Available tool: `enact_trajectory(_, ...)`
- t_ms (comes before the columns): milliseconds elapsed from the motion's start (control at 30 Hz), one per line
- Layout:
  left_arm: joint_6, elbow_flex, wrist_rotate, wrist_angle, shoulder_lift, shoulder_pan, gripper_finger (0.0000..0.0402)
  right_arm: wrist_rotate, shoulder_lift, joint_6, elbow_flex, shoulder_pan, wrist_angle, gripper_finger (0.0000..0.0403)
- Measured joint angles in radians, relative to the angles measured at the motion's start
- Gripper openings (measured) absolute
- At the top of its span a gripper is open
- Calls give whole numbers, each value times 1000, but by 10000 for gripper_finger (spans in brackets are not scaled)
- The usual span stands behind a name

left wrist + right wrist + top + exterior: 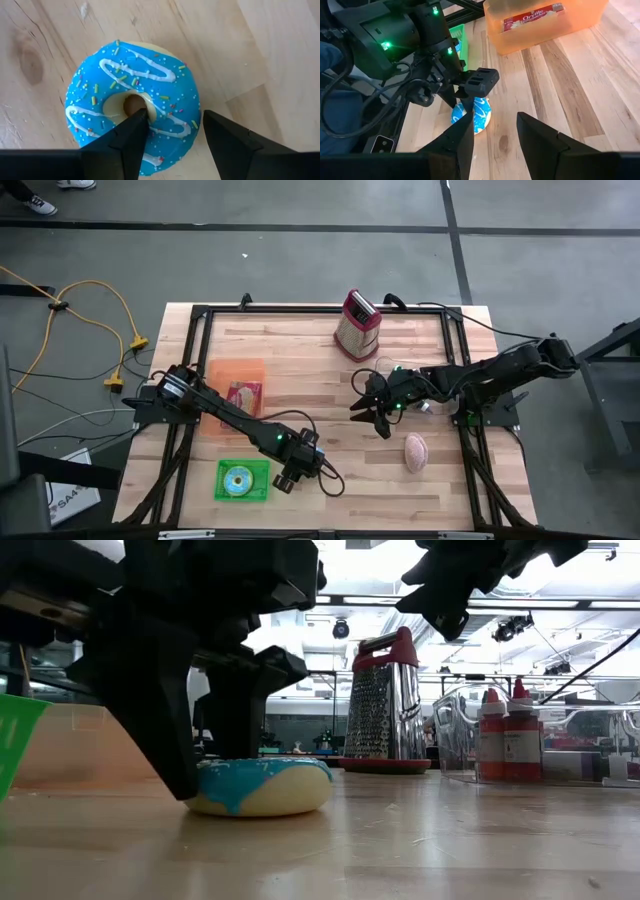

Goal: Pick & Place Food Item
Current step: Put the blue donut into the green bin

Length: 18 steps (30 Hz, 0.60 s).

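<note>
Here your left gripper [170, 131] is down over the blue-iced doughnut [132, 102], which lies flat on the bare wood of the table [320, 350] near its front edge, just right of the green tray [243, 480]. One finger [131, 131] sits at the doughnut's centre hole and the other stands just off its outer rim, so the jaws straddle one side of the ring; you cannot tell whether they press on it yet. In the low view the doughnut [262, 787] rests on the tabletop. Your right gripper [372, 412] hangs above the middle of the table with jaws parted and nothing in them, near a pinkish lump [415, 451]. At the back stands a grater [357, 325], and at the left an orange bin [236, 388].
</note>
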Motion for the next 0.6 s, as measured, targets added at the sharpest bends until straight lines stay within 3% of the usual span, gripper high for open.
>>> enact_trajectory(300, -13, -1, -4, 0, 0, 0, 142, 0, 0, 0, 0, 0, 0, 139)
enact_trajectory(600, -16, -1, -5, -1, 0, 0, 139, 0, 0, 0, 0, 0, 0, 138)
